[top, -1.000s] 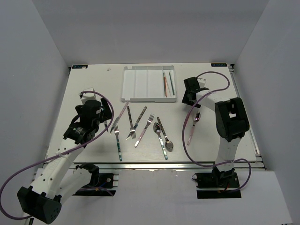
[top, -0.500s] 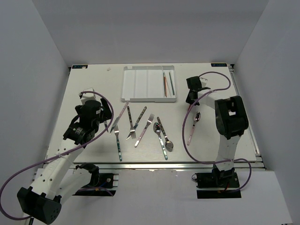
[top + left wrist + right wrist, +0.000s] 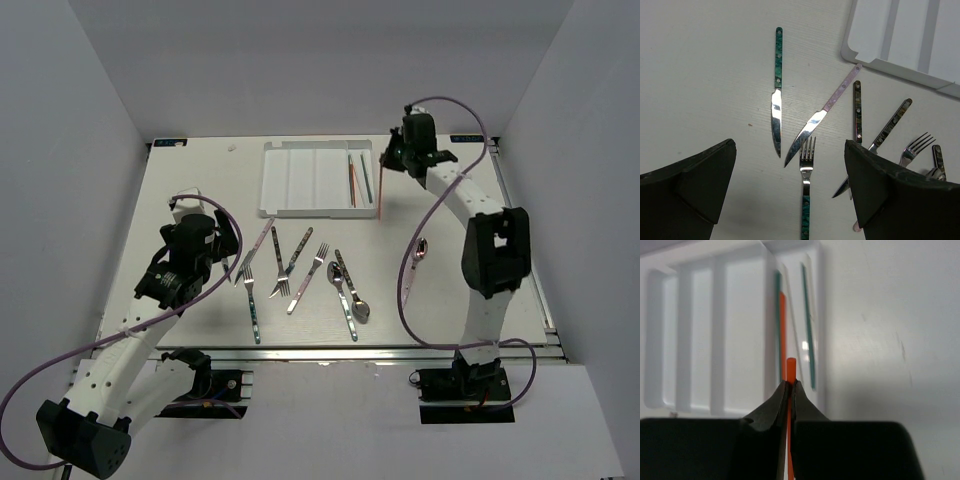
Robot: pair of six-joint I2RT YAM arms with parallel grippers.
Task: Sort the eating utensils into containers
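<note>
My right gripper point(image 3: 790, 383) is shut on a red chopstick point(image 3: 790, 368), raised by the far right corner of the white tray point(image 3: 290, 180). In the top view the red chopstick point(image 3: 381, 195) hangs down from the right gripper point(image 3: 392, 160) just outside the tray's right rim. The tray's rightmost slots hold an orange chopstick point(image 3: 782, 325) and a green one point(image 3: 808, 330). My left gripper point(image 3: 790, 147) hangs wide open, holding nothing, above a teal-handled fork point(image 3: 806, 190), with a teal-handled knife point(image 3: 776, 105) and a pink-handled knife point(image 3: 824, 111) just beyond it.
Several forks, knives and two spoons point(image 3: 359, 311) lie in a loose row in front of the tray. A pink-handled spoon point(image 3: 412, 268) lies apart at the right, under the right arm's cable. The tray's left slots point(image 3: 695, 340) hold nothing.
My right gripper closed on the red chopstick beside the tray, then lifted it up and back toward the tray's far right corner. The left arm has not moved.
</note>
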